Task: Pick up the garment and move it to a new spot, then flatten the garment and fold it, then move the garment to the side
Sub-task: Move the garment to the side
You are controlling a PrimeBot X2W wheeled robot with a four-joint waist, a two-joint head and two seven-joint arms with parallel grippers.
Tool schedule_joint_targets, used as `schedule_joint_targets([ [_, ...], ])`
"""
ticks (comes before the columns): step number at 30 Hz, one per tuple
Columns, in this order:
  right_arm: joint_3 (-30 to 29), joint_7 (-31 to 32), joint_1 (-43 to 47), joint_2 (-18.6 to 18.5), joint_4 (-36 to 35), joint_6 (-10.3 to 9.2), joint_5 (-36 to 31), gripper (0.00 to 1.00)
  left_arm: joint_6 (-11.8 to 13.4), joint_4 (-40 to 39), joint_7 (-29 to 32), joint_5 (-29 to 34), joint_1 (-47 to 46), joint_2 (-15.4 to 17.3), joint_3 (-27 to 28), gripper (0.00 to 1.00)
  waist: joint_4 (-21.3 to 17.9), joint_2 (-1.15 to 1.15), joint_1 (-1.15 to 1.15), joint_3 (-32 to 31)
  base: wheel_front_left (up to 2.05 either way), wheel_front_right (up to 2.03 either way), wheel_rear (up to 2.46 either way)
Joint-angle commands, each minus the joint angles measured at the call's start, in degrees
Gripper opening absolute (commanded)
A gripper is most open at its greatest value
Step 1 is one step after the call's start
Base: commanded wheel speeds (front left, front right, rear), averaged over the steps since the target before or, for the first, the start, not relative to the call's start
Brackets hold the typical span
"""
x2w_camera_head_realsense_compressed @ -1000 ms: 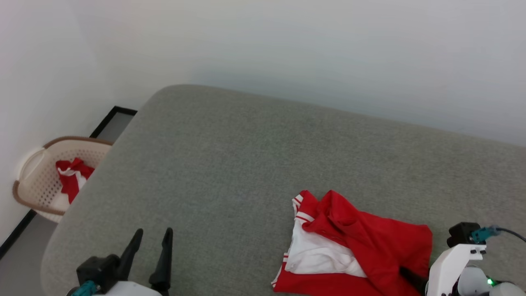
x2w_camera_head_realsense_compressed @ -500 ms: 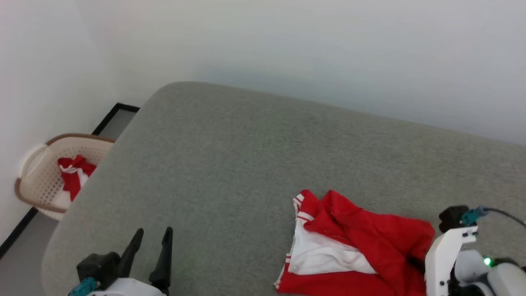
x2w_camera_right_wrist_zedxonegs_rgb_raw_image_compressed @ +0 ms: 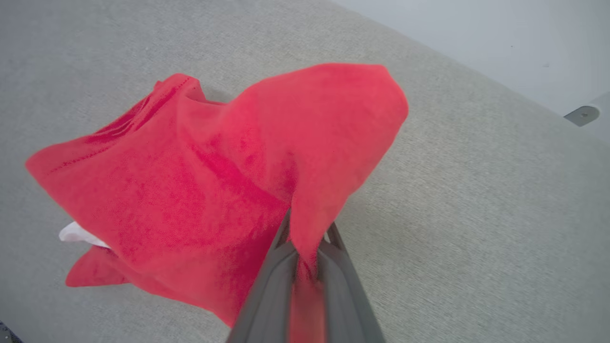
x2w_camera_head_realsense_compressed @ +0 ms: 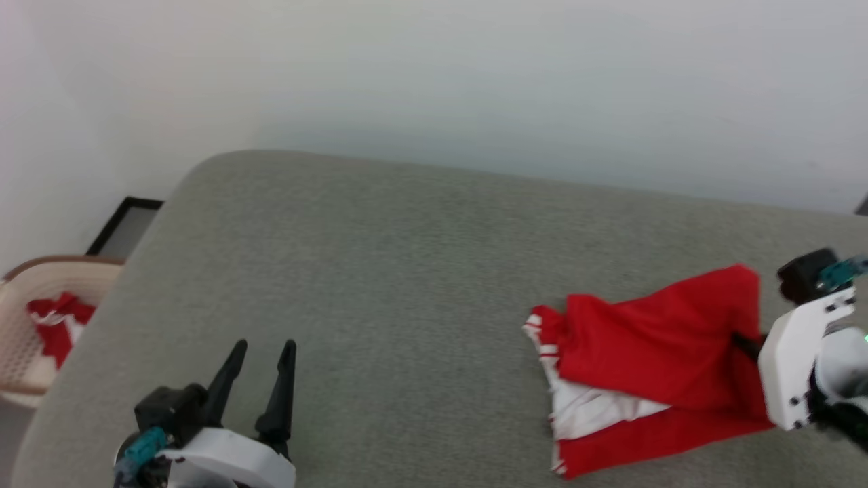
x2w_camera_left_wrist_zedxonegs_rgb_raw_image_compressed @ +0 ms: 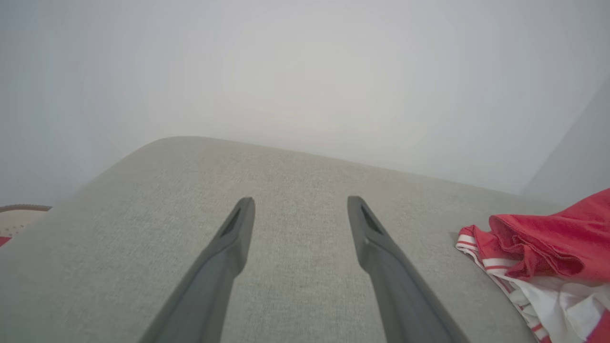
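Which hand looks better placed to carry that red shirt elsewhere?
The right hand: it is pinched shut on the garment, one edge raised. The left hand hovers open, apart from it.

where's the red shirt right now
In the head view, the red shirt is on the right side of the grey table top, one edge pinched in the right gripper.

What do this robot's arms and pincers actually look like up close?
Each arm ends in a glossy white casing. The left gripper and the right gripper look alike: two long, dark fingers that taper to narrow tips. On each wrist sits a black block with a teal connector plugged into it.
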Motion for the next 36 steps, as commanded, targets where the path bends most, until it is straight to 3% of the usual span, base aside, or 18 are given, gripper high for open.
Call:
schedule_joint_targets([
  [1,0.06,-0.02,-1.21,-1.28,-0.80,-0.06,0.23,0.00,-0.35,0.19,-0.42,0.46,-1.07,0.20,-0.02,1.00,-2.57,0.00,0.00,0.86,0.00,0.00,0.00],
  [4,0.87,0.16,-2.22,-2.97,-1.41,-0.06,1.05,0.00,-0.44,0.49,-0.74,0.50,-1.73,0.31,0.04,1.00,-4.19,0.00,0.00,1.66,0.00,0.00,0.00],
  [10,5.15,-1.47,-6.90,-9.98,-0.63,-0.06,3.94,0.00,-0.94,0.89,-1.41,0.86,-4.60,0.05,-0.35,1.00,-8.85,0.00,0.00,4.95,0.00,0.00,0.00],
  [19,13.45,-10.46,-16.76,-18.83,6.26,-0.06,4.54,0.00,-1.61,1.33,-1.79,1.86,-9.51,0.19,-1.75,1.00,-13.78,0.00,0.00,10.81,0.00,0.00,0.00],
  [29,25.61,-19.57,-28.85,-23.61,13.74,-0.07,0.66,0.00,-2.15,1.64,-1.94,2.43,-14.10,1.54,-3.64,1.00,-18.67,0.00,0.00,17.17,0.00,0.00,0.00],
  [36,28.73,-24.44,-33.43,-24.25,23.07,-0.06,0.28,0.00,-2.40,2.11,-1.94,2.47,-17.60,1.45,-6.20,1.00,-18.77,0.00,0.00,20.65,0.00,0.00,0.00],
])
